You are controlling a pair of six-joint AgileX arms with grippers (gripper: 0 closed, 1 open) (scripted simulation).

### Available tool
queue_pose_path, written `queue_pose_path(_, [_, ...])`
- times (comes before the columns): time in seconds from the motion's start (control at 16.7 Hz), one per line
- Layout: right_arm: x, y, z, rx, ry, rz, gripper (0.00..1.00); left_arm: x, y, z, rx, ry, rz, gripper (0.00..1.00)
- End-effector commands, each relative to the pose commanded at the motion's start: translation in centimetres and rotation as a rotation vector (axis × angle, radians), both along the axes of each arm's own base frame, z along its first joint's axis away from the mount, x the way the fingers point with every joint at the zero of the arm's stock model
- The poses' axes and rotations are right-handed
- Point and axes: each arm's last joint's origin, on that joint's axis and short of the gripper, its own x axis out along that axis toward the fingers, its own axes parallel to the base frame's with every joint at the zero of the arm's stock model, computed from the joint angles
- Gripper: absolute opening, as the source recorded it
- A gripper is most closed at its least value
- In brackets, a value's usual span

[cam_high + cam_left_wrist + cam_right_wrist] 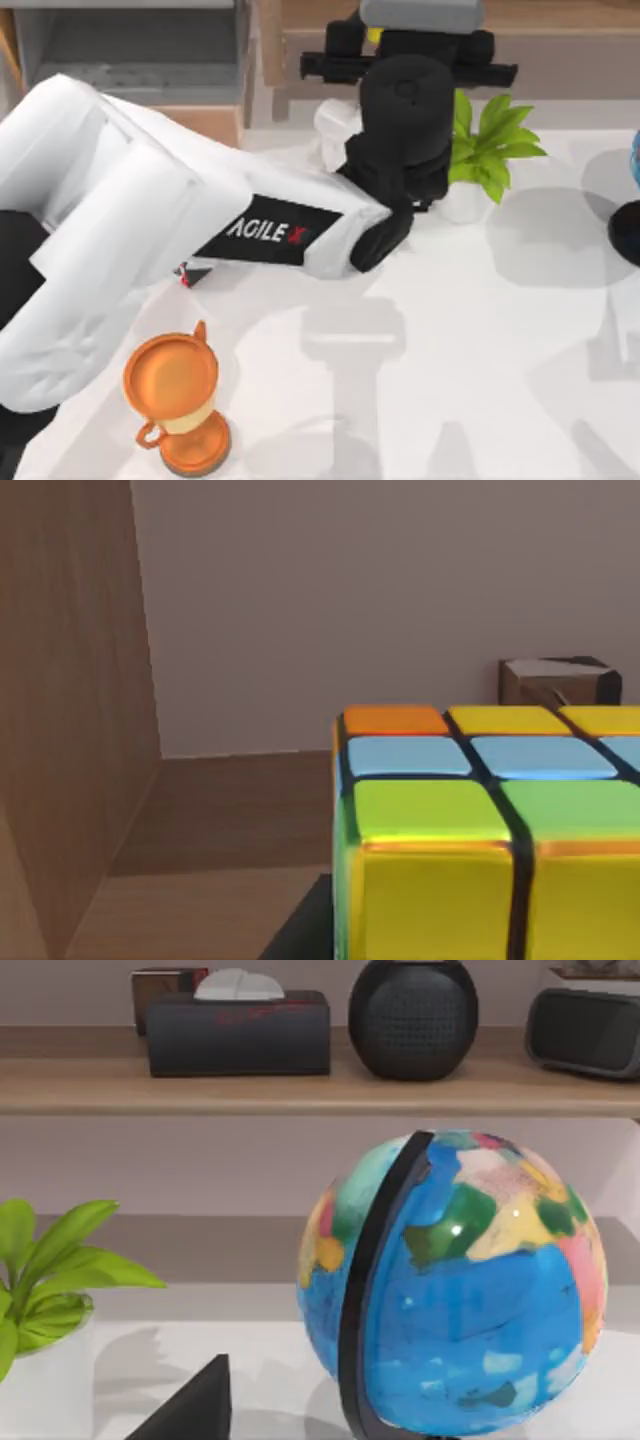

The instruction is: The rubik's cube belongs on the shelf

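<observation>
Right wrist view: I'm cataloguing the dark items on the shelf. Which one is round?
The black speaker, ball-shaped, on the shelf between the oblong tissue box and a boxy grey-framed device.

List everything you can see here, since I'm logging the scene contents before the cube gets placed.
rubik's cube: one, green, yellow, blue and orange tiles, at the left gripper over the shelf.
shelf: one, light-brown wood, along the table's far edge.
trophy: one, orange, near left of the table.
plant: one, green leaves in a white pot, by the shelf.
globe: one, mostly blue on a black stand, at the table's right.
tissue box: one, black, on a wooden ledge.
round speaker: one, black, beside the tissue box.
box compartment: one, grey-lined, far left.
left gripper: one, black, reaching over the shelf.
right gripper: one, black, near the globe.
</observation>
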Motion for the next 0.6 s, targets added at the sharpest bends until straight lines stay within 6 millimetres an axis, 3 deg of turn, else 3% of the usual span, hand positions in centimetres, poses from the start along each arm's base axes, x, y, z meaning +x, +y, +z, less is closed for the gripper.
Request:
queue_pose_path(0.24, [0.0, 0.0, 0.0, 0.000, 0.000, 0.000, 1.00, 0.2, 0.4, -1.9, -0.046, -0.016, 0.050, 0.00])
queue_pose_path(0.6, [0.0, 0.0, 0.0, 0.000, 0.000, 0.000, 1.00, 0.2, 0.3, -1.8, -0.045, -0.018, 0.047, 0.00])
